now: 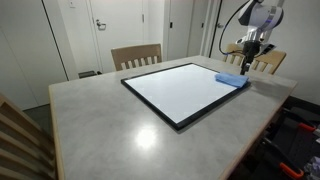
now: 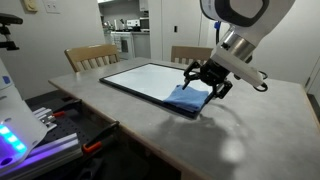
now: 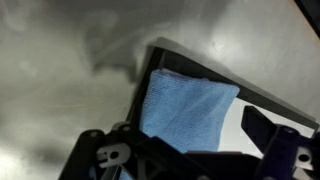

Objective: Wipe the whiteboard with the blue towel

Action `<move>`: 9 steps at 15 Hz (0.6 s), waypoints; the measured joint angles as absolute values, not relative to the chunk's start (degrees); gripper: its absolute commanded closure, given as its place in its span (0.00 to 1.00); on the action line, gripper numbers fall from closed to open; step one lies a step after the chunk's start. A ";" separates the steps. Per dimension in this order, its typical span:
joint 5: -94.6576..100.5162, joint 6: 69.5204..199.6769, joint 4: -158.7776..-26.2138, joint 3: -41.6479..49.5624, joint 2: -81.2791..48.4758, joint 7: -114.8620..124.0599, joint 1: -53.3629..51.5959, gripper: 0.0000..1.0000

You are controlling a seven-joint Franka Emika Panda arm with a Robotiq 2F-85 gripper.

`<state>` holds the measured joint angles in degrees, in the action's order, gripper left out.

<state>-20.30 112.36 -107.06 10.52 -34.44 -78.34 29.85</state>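
Wrist view: your gripper is hovering with its jaws spread wide over the blue towel

You are looking down on the blue towel as it is lying, slightly rumpled, on a corner of the whiteboard, its edge reaching the thin black frame, with the grey tabletop showing beyond. The two dark fingers are standing well apart, one to each side of the cloth, gripping nothing, and you cannot tell whether they are touching it. In both exterior views your arm is reaching down at that same corner, the gripper hanging just above the blue towel, while the whiteboard is lying flat on the tabletop. Two wooden chairs are standing at the table's far side
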 measured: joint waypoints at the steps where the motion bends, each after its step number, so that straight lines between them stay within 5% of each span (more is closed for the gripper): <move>1: -21.60 111.70 -106.50 10.04 -34.90 -78.34 30.42 0.00; 9: -23.66 109.85 -104.22 8.81 -36.98 -78.34 31.49 0.00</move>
